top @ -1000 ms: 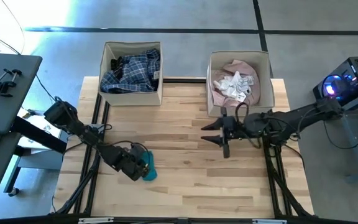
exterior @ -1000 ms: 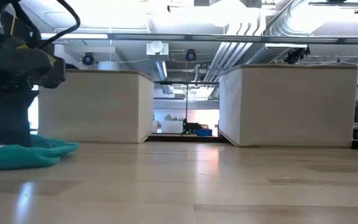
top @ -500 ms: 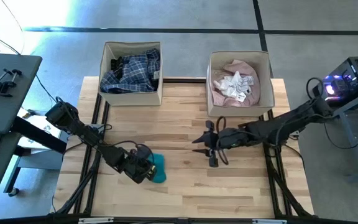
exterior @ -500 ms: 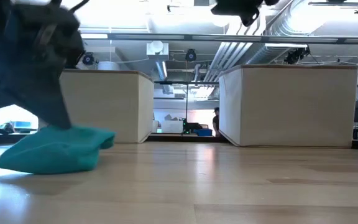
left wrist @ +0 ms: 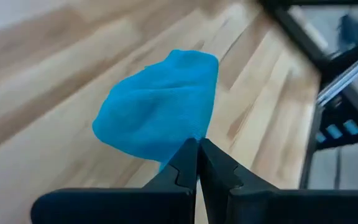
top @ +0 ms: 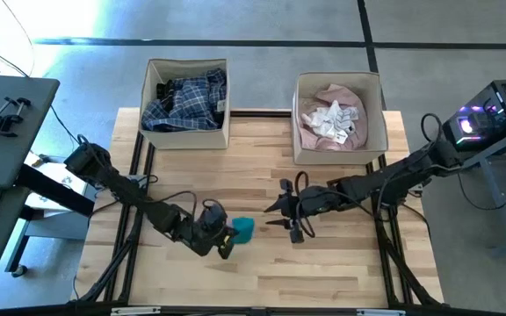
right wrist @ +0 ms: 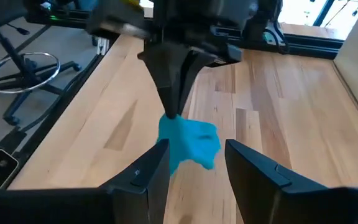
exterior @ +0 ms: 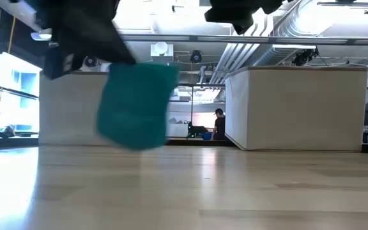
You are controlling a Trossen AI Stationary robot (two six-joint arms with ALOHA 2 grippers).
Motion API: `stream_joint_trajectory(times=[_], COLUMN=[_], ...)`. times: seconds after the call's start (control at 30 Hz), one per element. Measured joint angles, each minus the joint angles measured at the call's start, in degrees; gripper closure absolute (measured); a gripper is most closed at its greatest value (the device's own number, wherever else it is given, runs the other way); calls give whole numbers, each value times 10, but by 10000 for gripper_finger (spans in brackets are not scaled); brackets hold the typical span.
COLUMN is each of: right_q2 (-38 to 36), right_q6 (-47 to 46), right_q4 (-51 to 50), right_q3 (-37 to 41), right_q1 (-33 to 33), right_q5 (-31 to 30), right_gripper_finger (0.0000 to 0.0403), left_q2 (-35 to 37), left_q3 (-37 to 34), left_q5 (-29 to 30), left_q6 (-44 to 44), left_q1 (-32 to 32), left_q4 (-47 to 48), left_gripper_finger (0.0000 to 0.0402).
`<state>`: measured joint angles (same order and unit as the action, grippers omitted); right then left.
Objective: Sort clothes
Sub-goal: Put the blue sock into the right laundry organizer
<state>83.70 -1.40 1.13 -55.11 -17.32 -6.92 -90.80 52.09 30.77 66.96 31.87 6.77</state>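
Note:
A teal sock (top: 243, 229) hangs from my left gripper (top: 229, 237), which is shut on it above the table's middle; it also shows in the low view (exterior: 137, 103) and the left wrist view (left wrist: 157, 112). My right gripper (top: 275, 213) is open and empty, just right of the sock, its fingers pointing toward it; the sock shows between them in the right wrist view (right wrist: 188, 144). The blue-white plaid shirt (top: 183, 100) lies in the far left box. The pale pink shirt (top: 332, 132) with white socks (top: 334, 117) on it lies in the far right box. My left gripper pinches the teal sock by one end (left wrist: 178, 147) between its two shut fingers. The fingers come slanting from the table's left. The sock hangs bunched below the fingers, lifted clear of the table.
Two beige fabric boxes (top: 154, 132) (top: 378, 96) stand at the table's far edge. Bare wooden table (top: 341, 263) lies near and to the right. A person stands far off in the room behind, in the low view (exterior: 219, 124).
My left gripper has gone toward the table's right edge and up with the teal sock, which has been dragged along the table and then lifted clear, now hanging. My right gripper has gone toward the table's left and near edge, closer to the sock.

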Motion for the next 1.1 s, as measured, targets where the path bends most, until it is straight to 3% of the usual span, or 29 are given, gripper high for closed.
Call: stream_joint_trajectory(times=[0.3, 0.57, 0.8, 0.93, 1.1], right_q2=[23, 32, 35, 35, 35], right_q6=[16, 47, 85, 70, 12], right_q4=[5, 5, 3, 3, 3], right_q3=[0, 0, 0, 0, 0], right_q1=[0, 0, 0, 0, 0], right_q5=[20, -36, -39, -34, -34], right_gripper_finger=[259, 259, 261, 297, 387], left_q2=[0, 0, 0, 1, 1], left_q3=[10, 10, 10, 10, 10], left_q5=[1, -46, -68, -69, -67], left_q6=[-98, -151, -181, -188, -187], left_q1=[-50, -87, -110, -121, -128], left_q4=[-116, -180, -224, -242, -245], left_gripper_finger=[401, 401, 401, 401, 401])
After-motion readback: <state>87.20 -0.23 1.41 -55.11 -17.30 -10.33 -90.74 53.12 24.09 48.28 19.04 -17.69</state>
